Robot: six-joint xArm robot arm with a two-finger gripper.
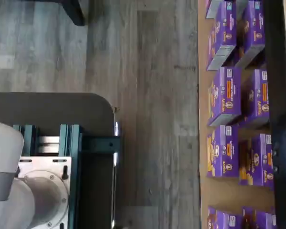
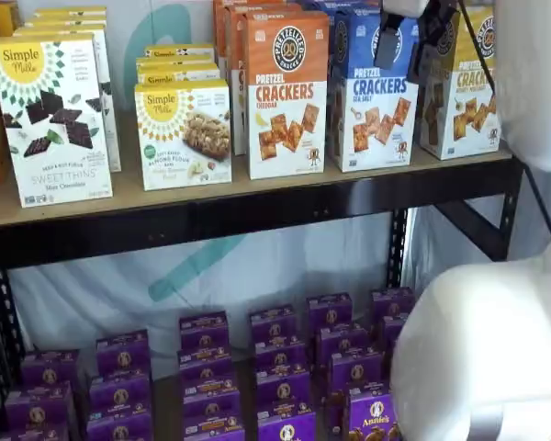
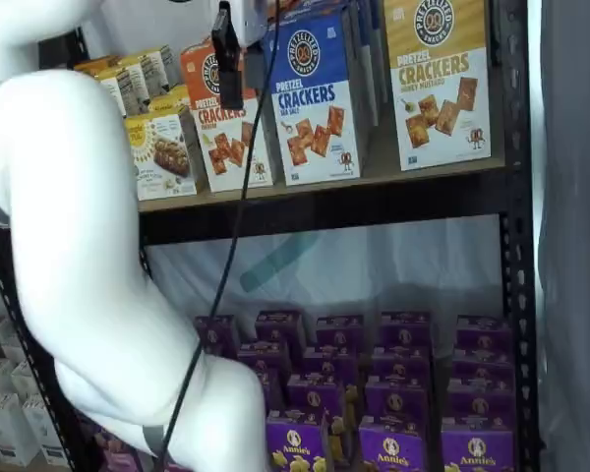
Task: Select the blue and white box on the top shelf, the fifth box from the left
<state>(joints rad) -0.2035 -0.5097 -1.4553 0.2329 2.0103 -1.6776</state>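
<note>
Wrist view: purple boxes [image 1: 224, 95] in rows beside grey floor [image 1: 152, 95], dark mount [image 1: 52, 157]; no fingers visible. Shelf views: blue and white box [image 2: 372, 92] on top shelf [image 2: 257, 207] between orange box [image 2: 286, 92] and yellow box [image 3: 438, 79]. Gripper [image 2: 411, 37] hanging before it in both, two separated black fingers in one, two fingers close together in other; grasping nothing.

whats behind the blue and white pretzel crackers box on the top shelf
Behind the blue and white pretzel crackers box, the tops of more blue boxes show in a row. How many, and what stands farther back, is hidden.
</note>
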